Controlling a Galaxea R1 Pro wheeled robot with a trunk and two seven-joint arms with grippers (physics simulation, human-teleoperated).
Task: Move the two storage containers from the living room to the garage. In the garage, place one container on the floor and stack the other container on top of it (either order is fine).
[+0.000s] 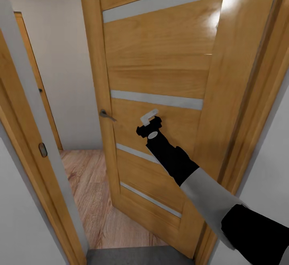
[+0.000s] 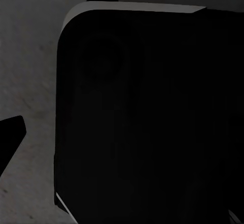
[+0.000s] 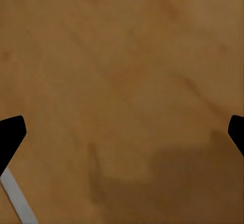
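right gripper (image 1: 149, 121) in front of orange-wood door (image 1: 160, 64), not touching

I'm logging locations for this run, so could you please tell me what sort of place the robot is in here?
Probably a doorway inside a home: an orange-wood door with glass slits stands ajar, wood plank flooring lies beyond, and the right hand is in front of the door.

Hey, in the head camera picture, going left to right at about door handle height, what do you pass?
Door frame with its strike plate → far closed door → white wall → door handle → right end effector in front of the open door → hinge-side frame.
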